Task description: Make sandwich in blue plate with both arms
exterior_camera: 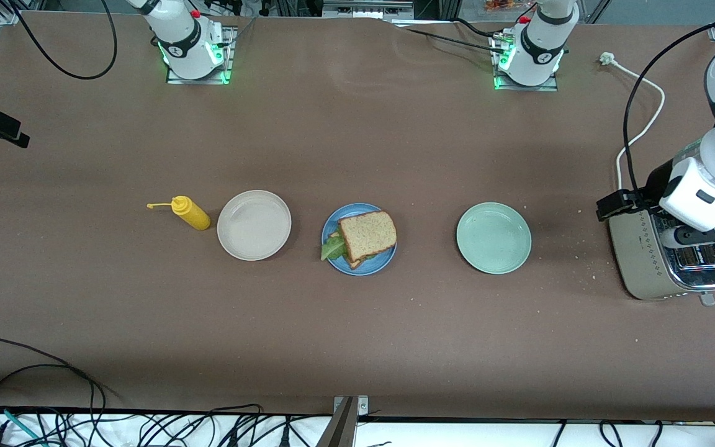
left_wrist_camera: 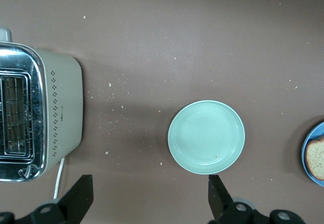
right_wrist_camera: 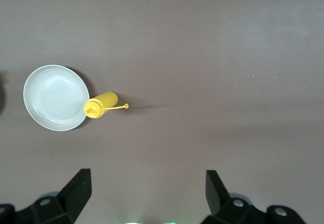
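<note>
Wide brown table (exterior_camera: 357, 323), crumb-flecked toward the left arm's end, bearing a row of three plates. Silver toaster (exterior_camera: 655, 261) at that end, slots up, under the raised left arm. Left end effector (left_wrist_camera: 147, 203) high over bare table between toaster and pale green plate (exterior_camera: 493, 238), fingers spread wide, gripping nothing. Right end effector (right_wrist_camera: 147, 196) likewise aloft over bare table near its own base, fingers fully parted, empty; beige plate (exterior_camera: 254, 225) and yellow squeeze bottle (exterior_camera: 190, 213) seen below it in the right wrist view. Centre of the row: blue plate (exterior_camera: 357, 264) carrying the sandwich (exterior_camera: 367, 236), top toast slice slightly askew, green lettuce poking out over the rim on the beige plate's side. Pale green plate and beige plate flanking it, well apart. Yellow squeeze bottle lying on its side just beside the beige plate, toward the right arm's end, cap tethered and flipped off.
</note>
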Controlling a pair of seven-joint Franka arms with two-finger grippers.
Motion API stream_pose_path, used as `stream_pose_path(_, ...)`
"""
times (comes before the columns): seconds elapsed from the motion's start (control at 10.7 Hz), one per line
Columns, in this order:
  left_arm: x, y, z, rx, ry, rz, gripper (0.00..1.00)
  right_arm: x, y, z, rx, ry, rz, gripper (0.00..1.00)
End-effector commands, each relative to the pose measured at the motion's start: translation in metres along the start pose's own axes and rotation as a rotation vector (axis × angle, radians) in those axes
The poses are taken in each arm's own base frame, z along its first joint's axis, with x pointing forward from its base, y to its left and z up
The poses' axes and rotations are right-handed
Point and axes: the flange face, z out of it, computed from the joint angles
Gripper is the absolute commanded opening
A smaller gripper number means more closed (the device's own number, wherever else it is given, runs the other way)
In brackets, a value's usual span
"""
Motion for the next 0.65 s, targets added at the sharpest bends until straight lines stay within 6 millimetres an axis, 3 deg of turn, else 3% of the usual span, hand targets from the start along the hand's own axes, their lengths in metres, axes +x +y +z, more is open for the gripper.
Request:
stream_pose_path(0.0,-0.005,-0.011,-0.006,0.032,-0.007,0.031,1.0,0.0,-0.001,-0.01,0.006,0.011,-0.001,1.0)
stream_pose_path(0.28,-0.006,-0.021,-0.007,0.045,-0.014,0.042,1.0,0.0,-0.002,-0.01,0.007,0.011,-0.003,1.0)
stream_pose_path(0.56,-0.017,-0.036,-0.022,-0.008,-0.019,0.036,1.0,0.0,-0.002,-0.01,0.007,0.011,-0.003,1.0)
